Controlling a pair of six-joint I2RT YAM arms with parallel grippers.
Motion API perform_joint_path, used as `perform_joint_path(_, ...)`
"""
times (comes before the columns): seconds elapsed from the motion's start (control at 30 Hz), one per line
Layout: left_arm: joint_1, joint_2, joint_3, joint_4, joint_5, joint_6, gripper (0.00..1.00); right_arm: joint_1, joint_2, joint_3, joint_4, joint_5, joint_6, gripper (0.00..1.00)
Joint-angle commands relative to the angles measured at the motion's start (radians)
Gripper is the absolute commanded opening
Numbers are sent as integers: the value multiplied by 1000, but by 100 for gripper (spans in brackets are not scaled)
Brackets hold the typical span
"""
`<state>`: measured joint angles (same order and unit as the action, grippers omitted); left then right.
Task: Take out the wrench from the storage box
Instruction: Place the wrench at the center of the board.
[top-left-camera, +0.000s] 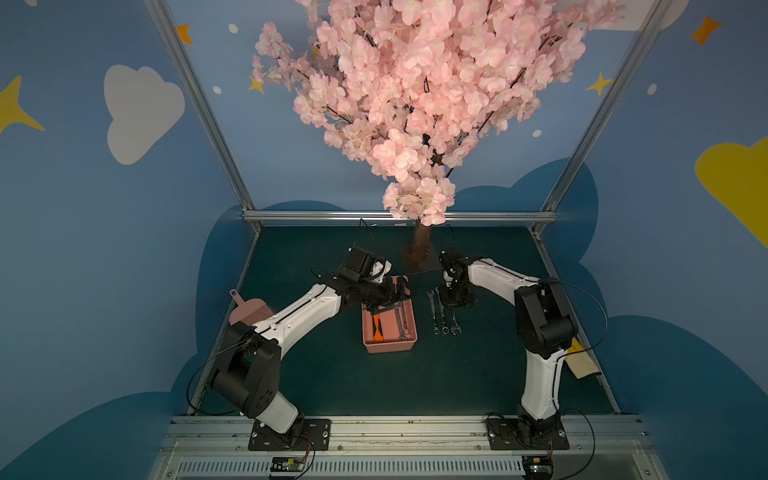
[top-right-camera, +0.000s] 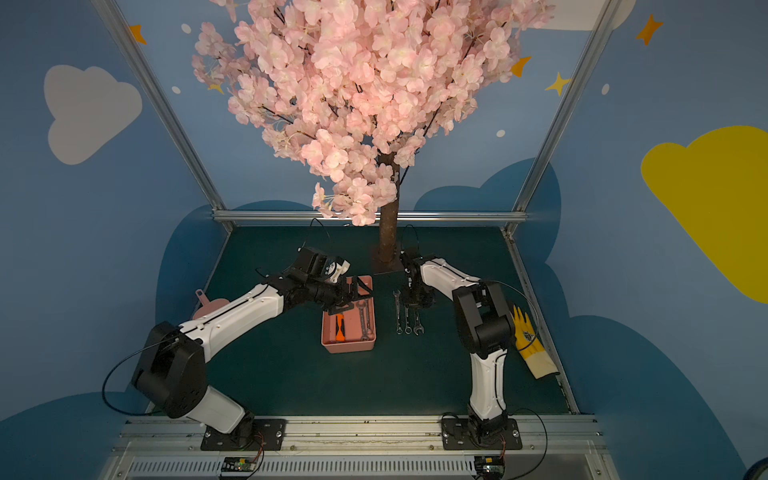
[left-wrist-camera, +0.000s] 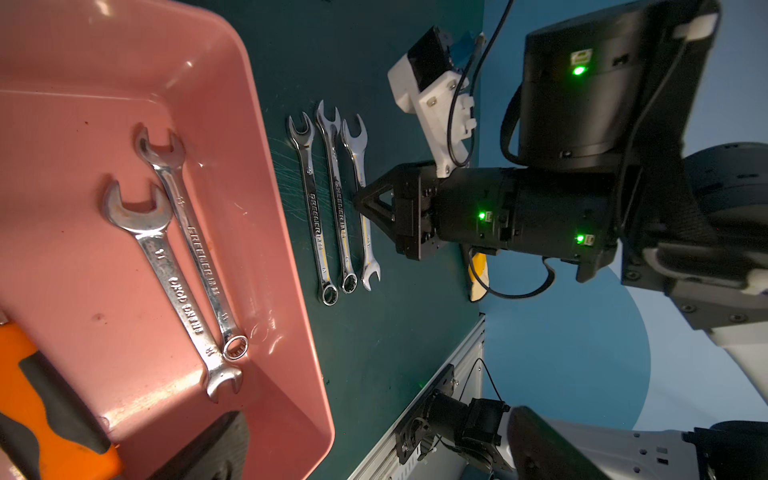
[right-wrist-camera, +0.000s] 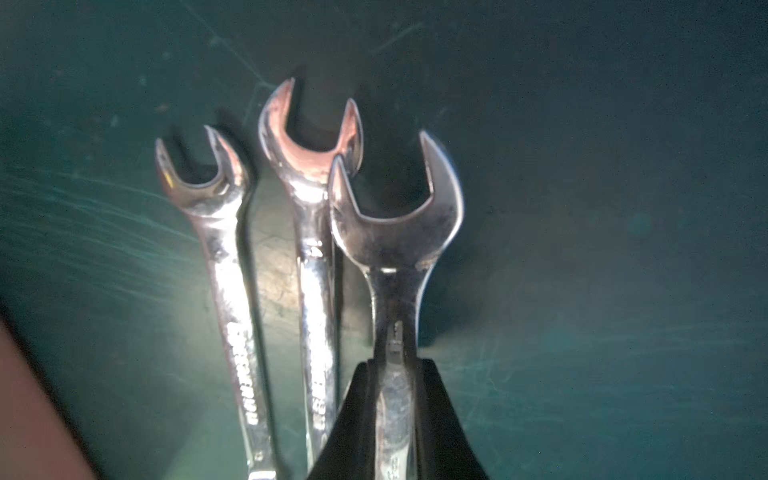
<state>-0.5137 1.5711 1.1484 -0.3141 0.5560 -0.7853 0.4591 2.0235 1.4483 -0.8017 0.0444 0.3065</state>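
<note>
Holding the outermost wrench (right-wrist-camera: 395, 232) by its shaft, the right fingers (right-wrist-camera: 349, 424) are clamped on it from both sides. This wrench is the last of a row of three, the one farthest from the storage box (top-left-camera: 388, 347). The row lies on the tabletop (top-left-camera: 332, 374) just beside the box, on the right arm's side, and runs along its long wall. The middle wrench (left-wrist-camera: 338, 208) and the nearest wrench (left-wrist-camera: 313, 212) lie free, with no fingers on them. In the right wrist view the head of the held wrench covers a part of the middle wrench's head. I cannot tell if the held one rests on the tabletop or is a little above it.

Inside the box two more wrenches lie on the floor, near the wall that faces the row. They are a broad wrench (left-wrist-camera: 174, 286) and a slim wrench (left-wrist-camera: 199, 253). They lie side by side, and the ring end of the slim one touches the shaft of the broad one. An orange and black tool (top-left-camera: 377, 328) lies along the opposite wall of the box.

The left fingers (left-wrist-camera: 208, 449) are spread wide apart with nothing between them, and they hang over the far end of the box.
</note>
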Motion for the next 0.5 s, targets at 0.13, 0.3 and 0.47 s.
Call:
perform_joint_path(0.13,-1,12,22,-31,-4,20,100,-15,22,2,-5,-1,35,0)
perform_joint_path(0.3,1,18,25,-37,2,27,100,-23,-5,-2,-35,32,88,0)
perform_joint_path(0.47,2,24,30,-39,7,33,100,-30,22,3,-25,-8,78,0)
